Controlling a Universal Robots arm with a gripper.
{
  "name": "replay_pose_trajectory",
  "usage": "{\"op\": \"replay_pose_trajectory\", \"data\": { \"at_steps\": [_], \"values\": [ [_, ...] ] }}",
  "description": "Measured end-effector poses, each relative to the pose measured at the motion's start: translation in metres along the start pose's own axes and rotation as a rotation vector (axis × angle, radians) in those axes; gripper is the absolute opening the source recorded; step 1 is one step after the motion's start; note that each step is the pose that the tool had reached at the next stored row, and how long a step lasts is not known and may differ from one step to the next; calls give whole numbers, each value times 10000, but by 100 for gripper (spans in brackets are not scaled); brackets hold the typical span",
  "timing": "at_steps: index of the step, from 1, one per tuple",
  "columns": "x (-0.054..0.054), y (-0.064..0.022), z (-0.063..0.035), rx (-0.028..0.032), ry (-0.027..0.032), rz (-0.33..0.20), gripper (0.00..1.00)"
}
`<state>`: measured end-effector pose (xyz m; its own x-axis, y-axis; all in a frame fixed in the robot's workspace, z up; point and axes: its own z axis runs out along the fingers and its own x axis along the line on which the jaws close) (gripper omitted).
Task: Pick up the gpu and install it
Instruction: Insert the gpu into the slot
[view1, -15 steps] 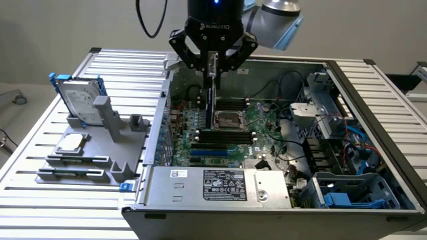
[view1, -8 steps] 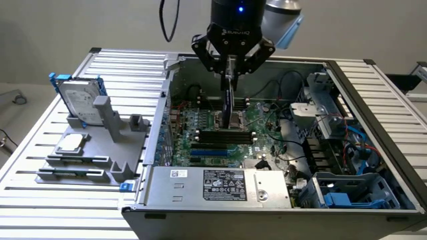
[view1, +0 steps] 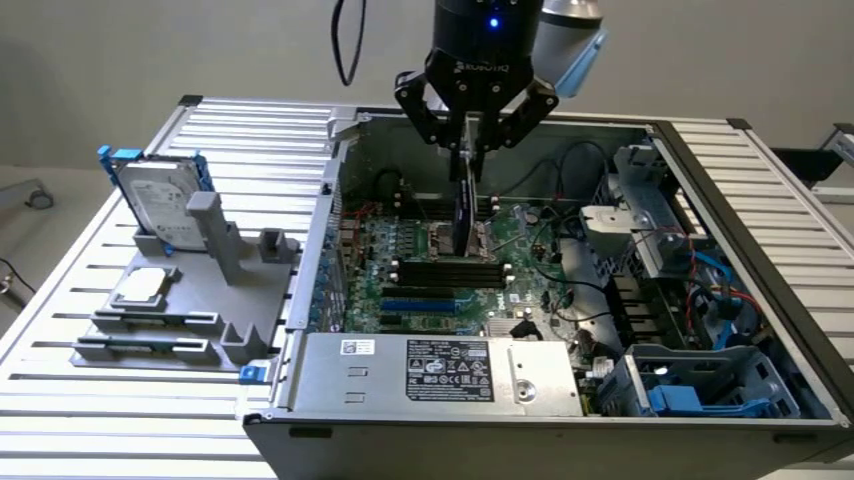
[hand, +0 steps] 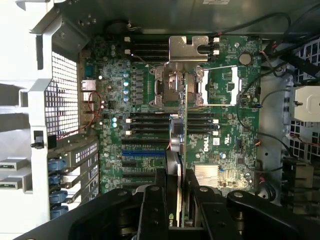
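Observation:
My gripper (view1: 469, 150) hangs over the open computer case (view1: 747, 250), shut on the gpu (view1: 463, 215). The card hangs edge-on, thin and dark, straight down from the fingers, its lower end above the green motherboard (view1: 427, 285) near the processor socket (view1: 447, 238). In the wrist view the gpu (hand: 177, 150) runs as a slim strip from between the black fingers (hand: 152, 210) out over the socket (hand: 175, 82) and the black memory slots (hand: 145, 122). The blue expansion slot lies beside it on the board.
A grey holder (view1: 174, 300) on the exterior view's left carries a silver hard drive in a blue frame (view1: 158, 200) and a small square processor chip (view1: 143, 287). The power supply (view1: 441, 372) fills the case's near side. Cables and drive cages (view1: 667, 240) crowd the case's right.

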<state>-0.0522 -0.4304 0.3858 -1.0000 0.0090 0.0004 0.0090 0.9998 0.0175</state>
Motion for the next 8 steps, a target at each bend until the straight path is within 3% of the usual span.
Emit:
{"op": "replay_pose_trajectory", "data": {
  "at_steps": [8],
  "values": [
    [-8,0,1,0,26,0,26]
  ]
}}
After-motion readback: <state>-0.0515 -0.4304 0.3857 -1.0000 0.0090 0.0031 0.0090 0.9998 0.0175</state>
